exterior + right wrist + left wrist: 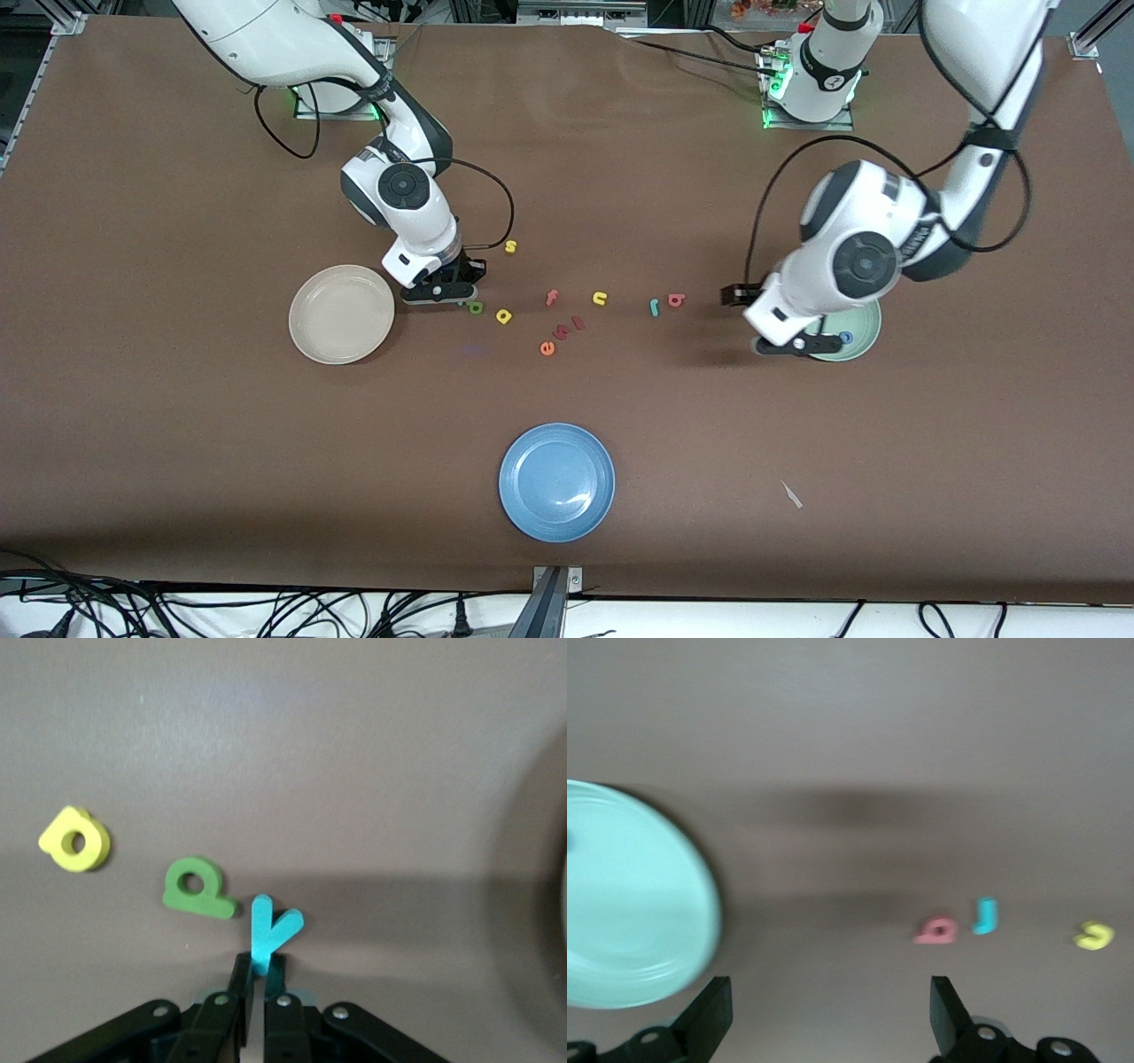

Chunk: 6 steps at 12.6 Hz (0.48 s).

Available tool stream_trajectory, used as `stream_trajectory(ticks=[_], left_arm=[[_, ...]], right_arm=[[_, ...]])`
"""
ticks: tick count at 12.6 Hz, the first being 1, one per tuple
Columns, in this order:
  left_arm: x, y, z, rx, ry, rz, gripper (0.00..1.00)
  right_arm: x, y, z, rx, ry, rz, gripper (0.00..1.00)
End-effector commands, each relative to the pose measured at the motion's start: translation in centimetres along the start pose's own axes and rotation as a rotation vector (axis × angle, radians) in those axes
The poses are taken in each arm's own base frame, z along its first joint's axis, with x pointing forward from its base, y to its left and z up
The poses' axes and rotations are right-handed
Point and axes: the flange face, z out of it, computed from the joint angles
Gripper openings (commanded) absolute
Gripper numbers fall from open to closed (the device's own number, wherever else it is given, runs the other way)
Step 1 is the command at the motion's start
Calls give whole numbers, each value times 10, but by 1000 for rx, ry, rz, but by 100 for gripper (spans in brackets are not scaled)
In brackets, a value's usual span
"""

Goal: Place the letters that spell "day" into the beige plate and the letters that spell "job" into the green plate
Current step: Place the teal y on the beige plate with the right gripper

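Front view counts three plates on the brown table [177, 461]: one beige plate [341, 314] toward the right arm's end, one green plate [864, 332] toward the left arm's end, and one blue plate [556, 481] nearest the camera between them. Twelve small letters show. The blue ring "o" [846, 338] lies in the green plate. The red-pink "b" [676, 300] and the teal "j" [655, 307] lie just beside each other on the table. The green rounded letter [476, 307] and the yellow rounded letter [503, 315] sit near the beige plate. A yellow "s" [510, 246], a yellow "u" [600, 299] and four red-orange letters [561, 330] lie between the two groups.

The right gripper [257, 979] is down at the table beside the beige plate, its jaws closed on the stem of the teal "y" [270, 930]. The left gripper [831, 1014] hangs over the edge of the green plate, jaws spread wide and holding nothing.
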Motion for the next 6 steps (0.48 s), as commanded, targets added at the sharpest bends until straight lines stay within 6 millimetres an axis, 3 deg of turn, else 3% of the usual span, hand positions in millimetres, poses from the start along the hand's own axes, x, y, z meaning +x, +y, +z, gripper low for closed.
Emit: stream_trajectory(ticks=[1,4,6], left_arm=[[-24,34,58,-50,49,-29,98],[-32,51,103,22,58,-24,93],[-30,54,120,36,96,-39,94]], right_arm=[[9,12,-35,-62,34,-11,0],[29,55,-76,-136,34,-85,0],[41,101,-98,-171,-5,-137,0]])
